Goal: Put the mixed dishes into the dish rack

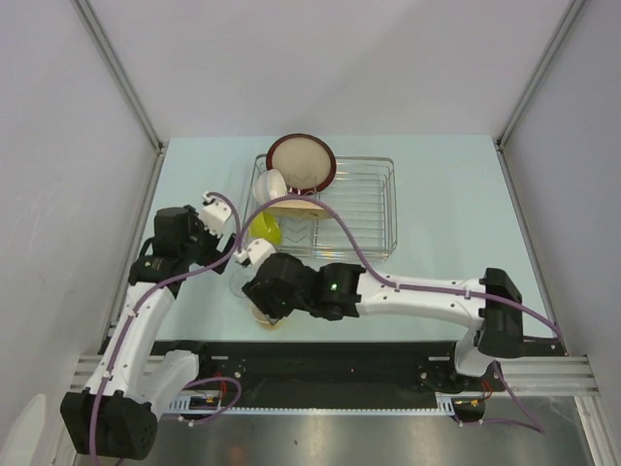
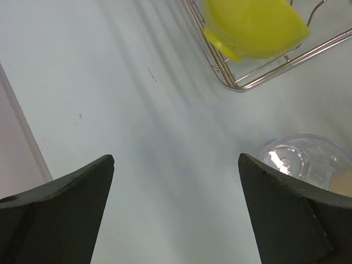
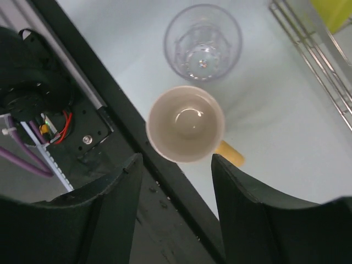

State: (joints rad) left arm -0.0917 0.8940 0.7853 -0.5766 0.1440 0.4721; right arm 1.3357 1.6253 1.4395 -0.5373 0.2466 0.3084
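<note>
Rack (image 1: 392,209) has bare table (image 1: 446,194) to its right and left. At the rack's left end are a red-rimmed plate (image 1: 301,161), a white bowl (image 1: 271,184) and a green bowl (image 2: 253,25) in the near-left corner. Outside that corner stands a glass (image 3: 202,41). A mug (image 3: 186,124) stands farther out, tight against the table's near edge and black rail. Right gripper (image 3: 176,159) is over the mug, jaws partly apart, gripping nothing. Left gripper (image 2: 176,158) is left of the rack over bare table, jaws wide, empty.

The left wrist view's edge crops the lime-green bowl (image 2: 253,25); a finger (image 2: 291,220) half-hides the glass (image 2: 297,157).
</note>
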